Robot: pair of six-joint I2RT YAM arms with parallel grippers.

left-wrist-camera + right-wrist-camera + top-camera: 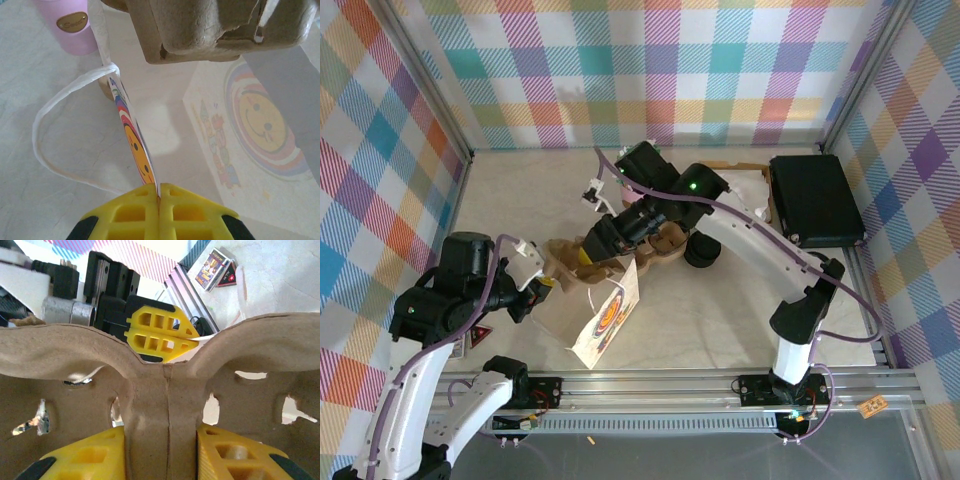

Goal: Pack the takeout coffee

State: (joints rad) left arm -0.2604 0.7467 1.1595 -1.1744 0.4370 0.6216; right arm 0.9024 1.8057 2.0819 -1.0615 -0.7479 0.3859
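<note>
Nearest in the left wrist view, the left gripper point(158, 192) has its yellow fingers pressed together, pinching the top edge of a paper bag point(136, 150) printed with smiley faces; its white handle point(45, 115) loops to the left, and a pink cup point(75, 27) stands at the upper left, which the overhead view partly reveals. In the right wrist view the right gripper point(162, 442) clamps the central rib of a cardboard cup carrier point(150, 370), one finger on each side. From above, the takeout coffee point(702, 250) shows as a black disc on the tabletop point(720, 320) at centre right, just beside the right arm, with a black case point(815, 200) further back at the upper right
</note>
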